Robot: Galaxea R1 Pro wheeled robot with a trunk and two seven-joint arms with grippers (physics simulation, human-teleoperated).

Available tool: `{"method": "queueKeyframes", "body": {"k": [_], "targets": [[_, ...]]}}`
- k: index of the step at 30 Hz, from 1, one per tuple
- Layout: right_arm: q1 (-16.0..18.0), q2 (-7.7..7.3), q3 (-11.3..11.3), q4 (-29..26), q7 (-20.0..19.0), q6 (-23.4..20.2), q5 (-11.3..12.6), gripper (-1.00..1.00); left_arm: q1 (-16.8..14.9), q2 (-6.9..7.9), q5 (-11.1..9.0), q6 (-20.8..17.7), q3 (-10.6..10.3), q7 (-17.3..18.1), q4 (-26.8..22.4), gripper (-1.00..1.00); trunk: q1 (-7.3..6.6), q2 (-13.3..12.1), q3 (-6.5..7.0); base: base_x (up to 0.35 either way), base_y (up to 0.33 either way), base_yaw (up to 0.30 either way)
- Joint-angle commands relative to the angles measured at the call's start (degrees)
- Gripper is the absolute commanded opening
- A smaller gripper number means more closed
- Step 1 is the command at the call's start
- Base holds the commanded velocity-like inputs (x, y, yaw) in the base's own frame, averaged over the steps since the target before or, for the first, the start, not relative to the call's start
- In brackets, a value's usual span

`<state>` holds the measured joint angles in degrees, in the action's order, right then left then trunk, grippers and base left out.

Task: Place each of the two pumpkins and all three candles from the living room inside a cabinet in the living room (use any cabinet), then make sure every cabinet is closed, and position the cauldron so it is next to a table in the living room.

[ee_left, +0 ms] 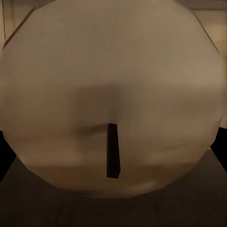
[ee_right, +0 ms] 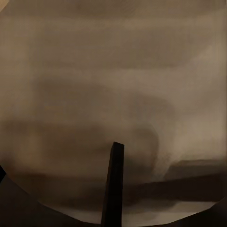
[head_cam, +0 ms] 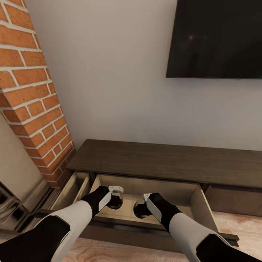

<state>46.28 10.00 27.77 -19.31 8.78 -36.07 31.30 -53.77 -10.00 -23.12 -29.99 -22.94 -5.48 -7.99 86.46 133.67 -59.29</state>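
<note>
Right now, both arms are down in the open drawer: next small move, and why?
Probably open the left end effector and release its candle: the candle's wicked top sits close under the wrist camera, and that arm reaches inside the open drawer of the cabinet. I can't confirm the grip.

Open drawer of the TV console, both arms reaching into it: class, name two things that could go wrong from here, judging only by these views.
1. Both grippers, left and right, sit close together inside the open drawer; they might bump each other or its walls when withdrawing.

2. Each wrist view is nearly covered by a candle top, left and right, so finger placement is hard to judge; a release could tip a candle.
</note>
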Motion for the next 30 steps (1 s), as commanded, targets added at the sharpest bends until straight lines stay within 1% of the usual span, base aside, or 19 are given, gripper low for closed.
{"method": "queueKeyframes", "body": {"k": [1,8,15,24,30], "targets": [[0.0,0.00,0.3,-0.1,0.5,-0.1,0.6,-1.00,0.0,0.00,-0.6,-0.3,-0.3,-0.4,-0.1,-1.00,-0.01,0.0,-0.06,0.000,0.000,0.000],[0.0,0.00,0.3,-0.1,0.5,-0.1,0.6,-1.00,0.0,0.00,-0.6,-0.4,-0.3,-0.4,-0.1,-1.00,-0.01,0.0,-0.06,0.017,0.000,0.000],[0.0,0.00,0.3,-0.1,0.5,-0.2,0.6,-1.00,0.0,0.00,-0.5,-2.1,-0.3,-0.5,-0.1,-1.00,-0.01,0.0,-0.06,0.161,0.000,0.000],[0.0,0.00,0.3,-0.1,0.5,-0.2,0.6,-1.00,0.0,0.00,-0.5,-2.4,-0.3,-0.5,-0.1,-1.00,-0.01,0.0,-0.10,0.011,0.000,0.000],[0.0,0.00,0.3,0.0,0.5,-0.2,0.6,-1.00,0.0,0.00,-0.5,-2.4,-0.3,-0.5,-0.1,-1.00,-0.01,0.0,-0.52,0.000,0.000,0.000]]}}
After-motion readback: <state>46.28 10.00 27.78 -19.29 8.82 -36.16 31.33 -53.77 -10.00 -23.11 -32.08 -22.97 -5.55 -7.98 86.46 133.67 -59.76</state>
